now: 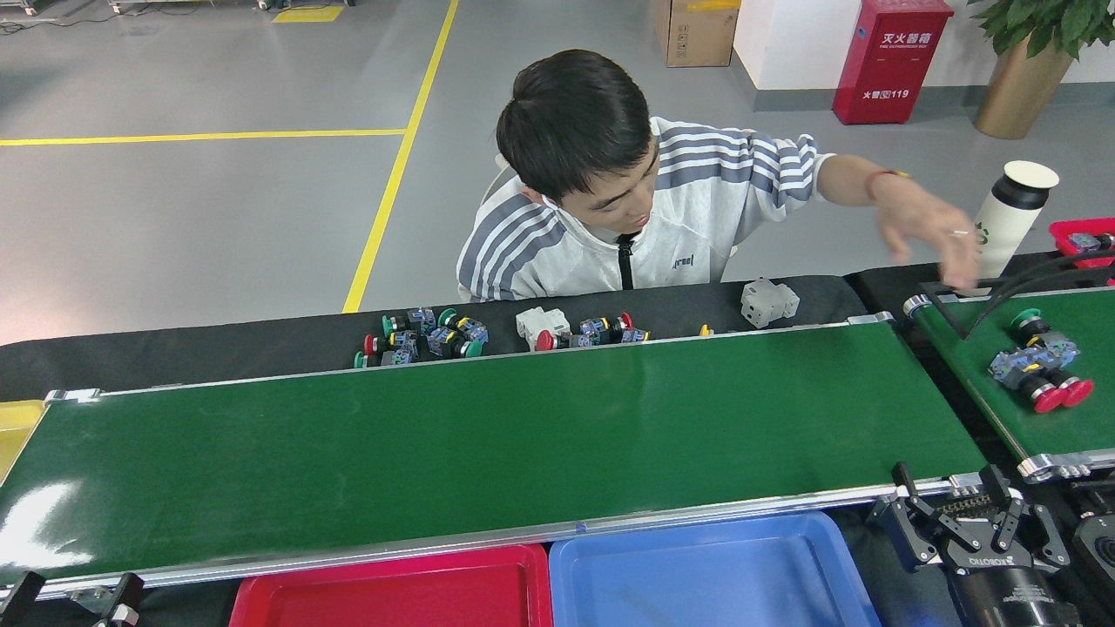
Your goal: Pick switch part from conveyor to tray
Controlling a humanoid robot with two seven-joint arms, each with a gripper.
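The conveyor (488,435) runs across the middle of the head view, its green belt bare. Switch parts (422,335) with red and green buttons lie in clusters on the black cloth behind its far rail, with more (592,331) beside them. The red tray (392,596) sits below the near rail, nothing in the part that shows. My right gripper (954,496) stands open at the conveyor's near right corner, holding nothing. Only the two fingertips of my left gripper (74,596) show at the bottom left, spread apart, left of the red tray.
A blue tray (714,575) adjoins the red one. A smaller green belt (984,348) at right carries several switch parts (1041,366). A person leans over the far side, hand (936,231) above that belt, near a white bottle (1010,213). A yellow bin (17,431) sits far left.
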